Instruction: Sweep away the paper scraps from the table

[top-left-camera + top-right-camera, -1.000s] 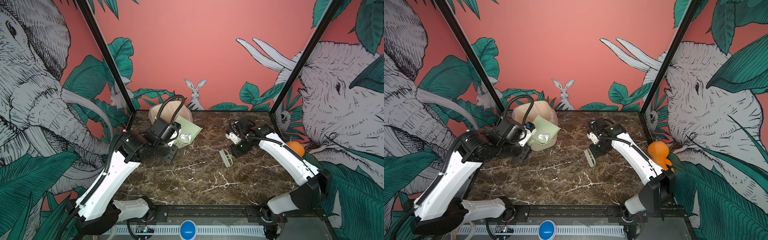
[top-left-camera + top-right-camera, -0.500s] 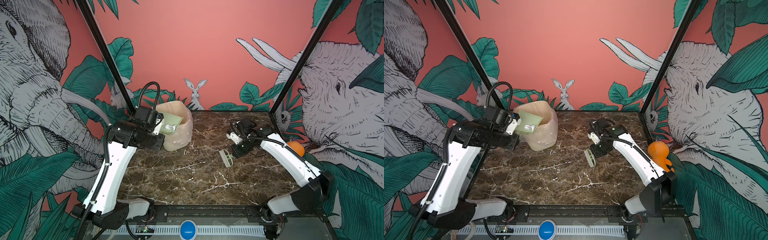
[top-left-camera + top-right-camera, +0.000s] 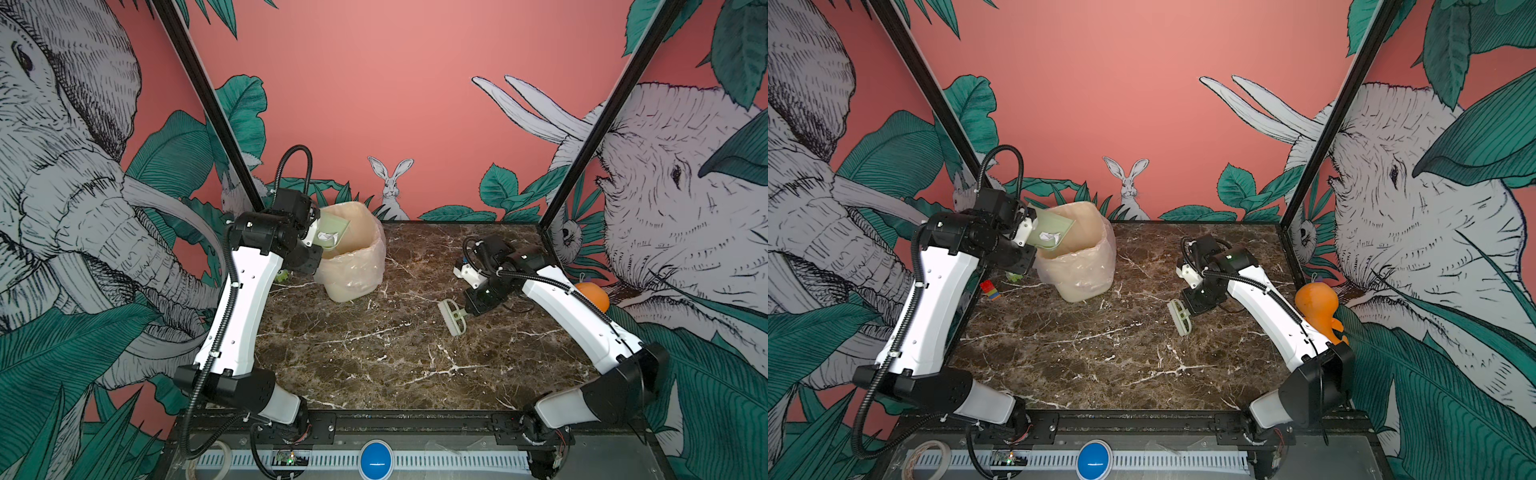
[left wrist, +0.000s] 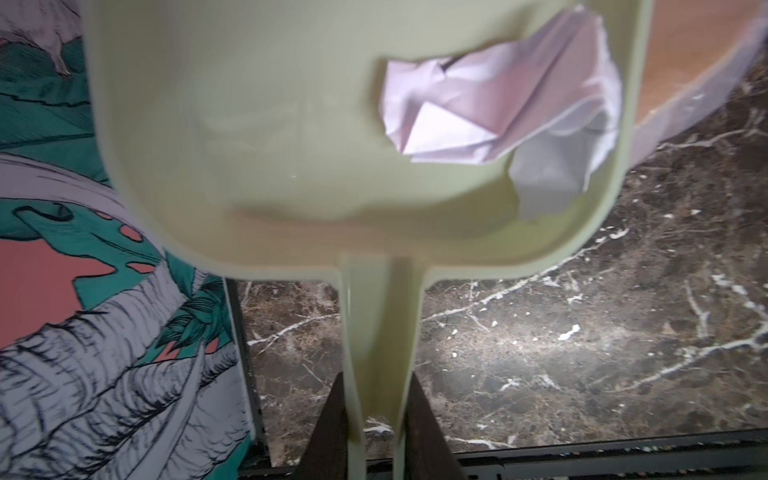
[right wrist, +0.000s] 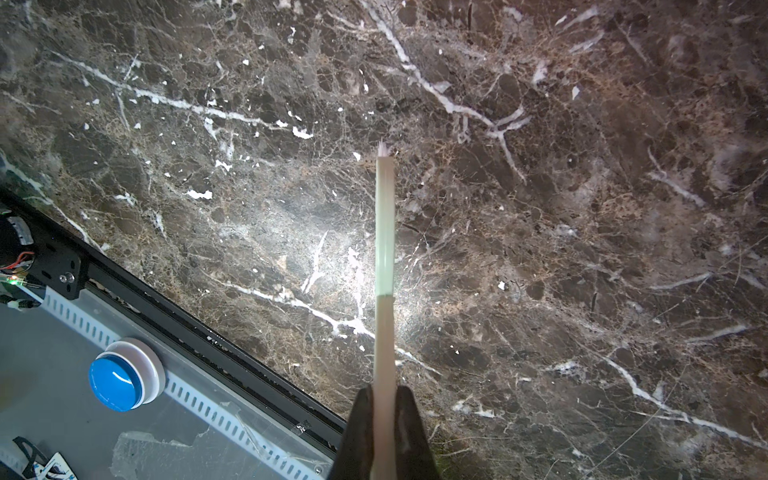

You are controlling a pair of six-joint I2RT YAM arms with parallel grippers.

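My left gripper is shut on the handle of a pale green dustpan. In both top views the dustpan is tilted over the rim of the beige bin at the back left. White crumpled paper scraps lie inside it against one side wall. My right gripper is shut on a small pale brush, low over the table at middle right. I see no scraps on the table.
A small green owl figure and a red-blue-yellow block sit by the bin at the table's left edge. An orange figure stands off the right edge. A blue button is below the front frame.
My left arm has carried the dustpan from in front of the bin back to the left, over the bin's rim. The right arm and brush have not moved.
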